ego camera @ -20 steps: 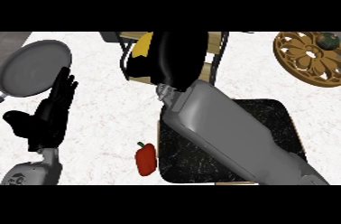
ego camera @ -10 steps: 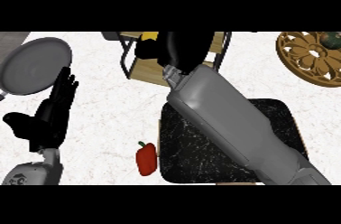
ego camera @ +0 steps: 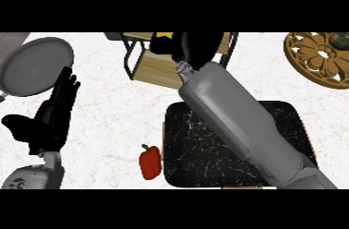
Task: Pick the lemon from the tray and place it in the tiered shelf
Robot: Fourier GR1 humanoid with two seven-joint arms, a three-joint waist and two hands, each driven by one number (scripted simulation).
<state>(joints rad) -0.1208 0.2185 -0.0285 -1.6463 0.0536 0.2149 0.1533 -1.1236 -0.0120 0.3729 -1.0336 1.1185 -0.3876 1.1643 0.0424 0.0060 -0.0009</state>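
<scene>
The white bench (ego camera: 102, 108) carries a black tray (ego camera: 204, 149). The right forearm (ego camera: 238, 122) lies across the tray, up to the tiered shelf (ego camera: 153, 71). The right hand (ego camera: 194, 48) is over the shelf; I cannot tell if it holds anything. The left hand (ego camera: 51, 115) rests wide open at the left. A bit of the lemon (ego camera: 164, 35) shows at the shelf, just beside the right hand.

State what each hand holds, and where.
Right hand curls round the lemon over the tiered shelf; hold point hidden. Left hand holds nothing.
</scene>
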